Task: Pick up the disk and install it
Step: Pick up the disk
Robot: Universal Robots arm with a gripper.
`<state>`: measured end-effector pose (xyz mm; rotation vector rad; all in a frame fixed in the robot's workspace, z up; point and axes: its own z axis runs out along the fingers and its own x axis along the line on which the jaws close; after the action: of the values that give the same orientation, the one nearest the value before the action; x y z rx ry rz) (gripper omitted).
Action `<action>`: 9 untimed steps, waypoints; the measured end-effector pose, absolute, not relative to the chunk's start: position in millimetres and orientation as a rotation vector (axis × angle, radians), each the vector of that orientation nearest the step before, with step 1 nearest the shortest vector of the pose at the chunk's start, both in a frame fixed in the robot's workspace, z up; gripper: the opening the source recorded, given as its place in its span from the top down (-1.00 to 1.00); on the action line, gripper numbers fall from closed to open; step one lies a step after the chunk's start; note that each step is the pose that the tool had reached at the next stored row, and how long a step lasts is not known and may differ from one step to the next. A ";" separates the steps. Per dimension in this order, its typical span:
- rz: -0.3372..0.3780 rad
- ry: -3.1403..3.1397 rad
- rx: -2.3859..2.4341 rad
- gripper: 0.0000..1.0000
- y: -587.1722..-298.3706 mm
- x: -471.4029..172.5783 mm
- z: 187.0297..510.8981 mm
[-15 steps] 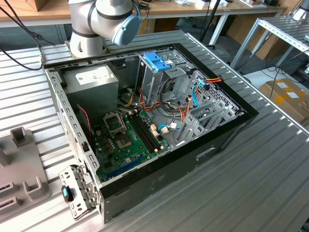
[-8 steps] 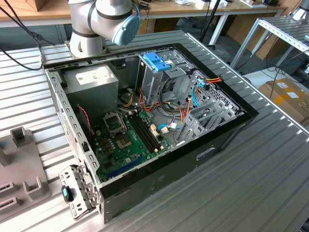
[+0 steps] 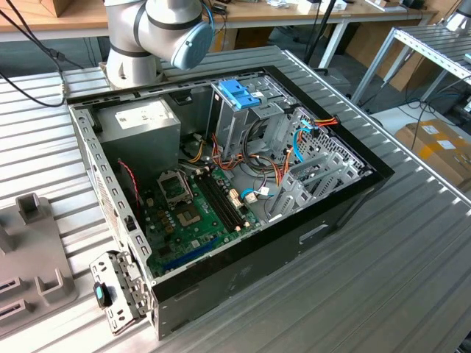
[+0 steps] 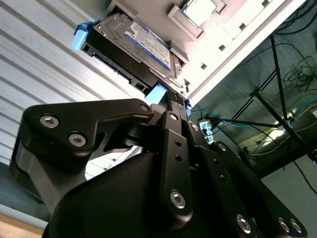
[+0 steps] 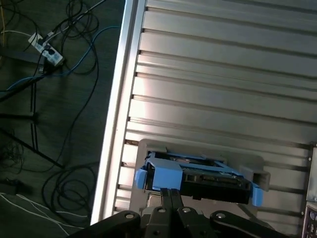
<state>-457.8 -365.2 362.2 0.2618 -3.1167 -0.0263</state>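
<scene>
Disk (image 5: 210, 177) stands upright in grey holder (image 5: 198, 148), which sits on the ribbed tabletop (image 5: 223, 74) close to the tabletop's edge. Tool (image 5: 171, 194) is at the holder's near end. Its jaws are drawn narrow and pinched on the disk's light-blue carrier rail, as seen in both wrist views. The disk's label faces sideways.

Ribbed grey metal surface (image 3: 383, 279) runs across the lower right of the exterior view. A long wooden-topped table on white metal legs (image 3: 294, 16) runs along the upper edge. A grey metal shelving rack (image 3: 430, 51) stands at upper right, with a brown cardboard box (image 3: 438, 143) on pale floor lower in frame. In the first wrist view, dark floor (image 5: 86, 129) borders the surface's edge, strewn with tangled black and blue cables (image 5: 79, 12) and a white power strip (image 5: 45, 49).
</scene>
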 end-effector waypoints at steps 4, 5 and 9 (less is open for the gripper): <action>-0.026 -3.110 0.324 0.79 -365.2 -457.9 362.3; -0.026 -3.110 0.327 0.79 -365.2 -457.8 362.3; -0.026 -3.109 0.340 0.79 -365.1 -457.8 362.3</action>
<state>-457.8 -365.1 362.3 0.3402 -3.1086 -0.0257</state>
